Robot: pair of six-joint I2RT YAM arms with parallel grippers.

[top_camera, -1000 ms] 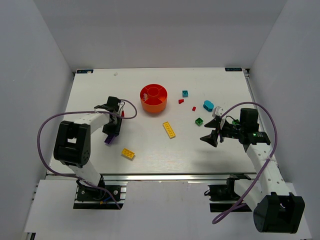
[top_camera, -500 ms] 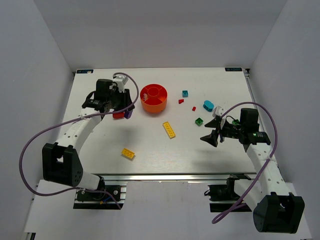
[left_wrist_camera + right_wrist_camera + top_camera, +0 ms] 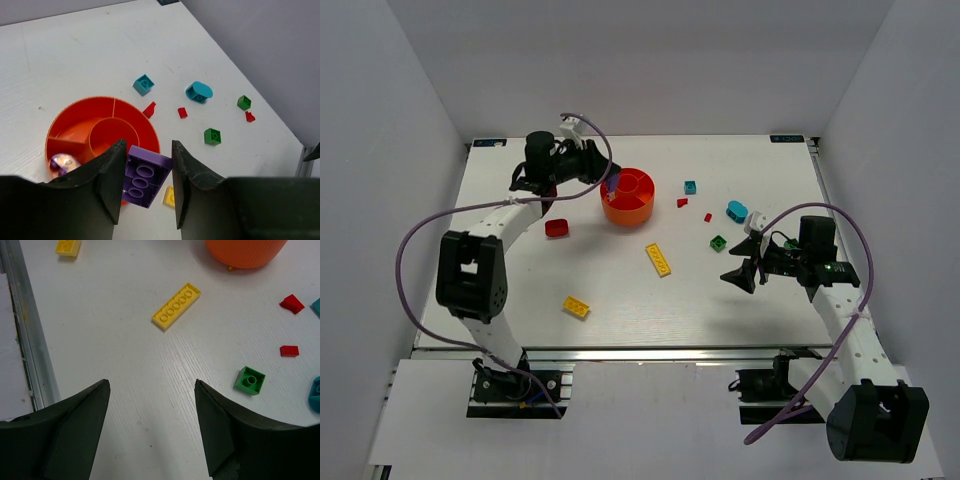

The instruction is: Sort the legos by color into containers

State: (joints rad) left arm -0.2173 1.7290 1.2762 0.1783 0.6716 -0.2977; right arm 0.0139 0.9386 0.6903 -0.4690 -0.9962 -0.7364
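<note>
Over the rim of the bowl (image 3: 80,102), the left end effector (image 3: 147,150) is holding a purple brick (image 3: 145,176), its fingers closed snugly against the brick's two long sides so that the piece is hanging tilted and free to fall once released. It is being carried here, by the look of it, because a purple piece (image 3: 62,162) is already lying in one wedge compartment, so the matching colour is probably heading for that same wedge; the brick is sitting slightly to one side of it and likely needs a small shift first. Across the tabletop (image 3: 640,300), the right end effector (image 3: 151,385) is hovering with its fingers spread wide and nothing between them, well apart from the bowl, apparently waiting among the loose pieces on its side: a yellow plate (image 3: 176,306), a green brick (image 3: 250,380) and small red pieces (image 3: 291,303). Nearer the front edge a yellow brick (image 3: 577,307) is lying unsorted, and cyan pieces (image 3: 199,92) are resting beyond the bowl.
</note>
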